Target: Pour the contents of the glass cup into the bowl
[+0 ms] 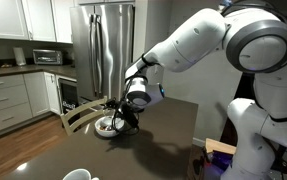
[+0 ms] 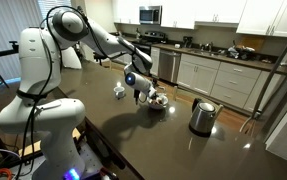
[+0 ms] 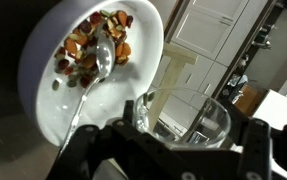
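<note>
Table (image 1: 168, 135) is dark, mostly bare. I have the arm (image 1: 193, 45) reaching down at its far edge, so anything tipped out lands in the bowl (image 3: 133, 80), upper left of the wrist view. Gripper (image 3: 193, 138) is clamped on the glass cup (image 3: 183, 115), bottom centre. It looks tilted toward the bowl, just beside its rim. Spoon (image 3: 101, 60) lies among brown-orange bits (image 3: 83, 45) in the bowl. Glass looks empty to me, can't confirm.

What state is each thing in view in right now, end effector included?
end effector: shut on the glass cup
glass cup: gripped beside the bowl, nothing visible inside
bowl: upright, holding brown bits and a spoon
brown bits: heaped in the bowl
spoon: lying in the bowl
fridge: doors closed
</note>
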### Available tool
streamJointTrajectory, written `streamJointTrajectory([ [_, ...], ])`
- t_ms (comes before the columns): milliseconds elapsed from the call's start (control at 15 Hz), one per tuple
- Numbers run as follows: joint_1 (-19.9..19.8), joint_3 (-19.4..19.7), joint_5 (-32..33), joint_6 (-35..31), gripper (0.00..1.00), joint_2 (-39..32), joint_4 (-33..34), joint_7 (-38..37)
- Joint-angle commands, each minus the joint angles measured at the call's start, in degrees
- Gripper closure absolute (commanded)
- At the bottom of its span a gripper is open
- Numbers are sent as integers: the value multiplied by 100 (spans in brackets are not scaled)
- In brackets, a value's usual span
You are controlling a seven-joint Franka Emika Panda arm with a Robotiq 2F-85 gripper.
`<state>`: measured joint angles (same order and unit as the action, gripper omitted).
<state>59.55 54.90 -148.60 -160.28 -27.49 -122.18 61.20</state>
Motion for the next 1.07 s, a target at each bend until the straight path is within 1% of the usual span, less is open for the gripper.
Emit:
streamJointTrajectory([
  [0,76,0,74,194,41,428,-187,-35],
  [133,79,-77,127,356,41,597,-268,-84],
  [200,-255,-455,74,345,41,858,-258,158],
  [333,-480,-817,139,473,41,1092,-336,122],
  [533,-1087,-1612,300,614,41,1404,-431,31],
  [667,-1678,-2256,457,746,41,1507,-469,-60],
  [867,-2710,-3305,797,941,41,1642,-539,-269],
  [1000,-3361,-3929,1042,1125,41,1624,-554,-488],
])
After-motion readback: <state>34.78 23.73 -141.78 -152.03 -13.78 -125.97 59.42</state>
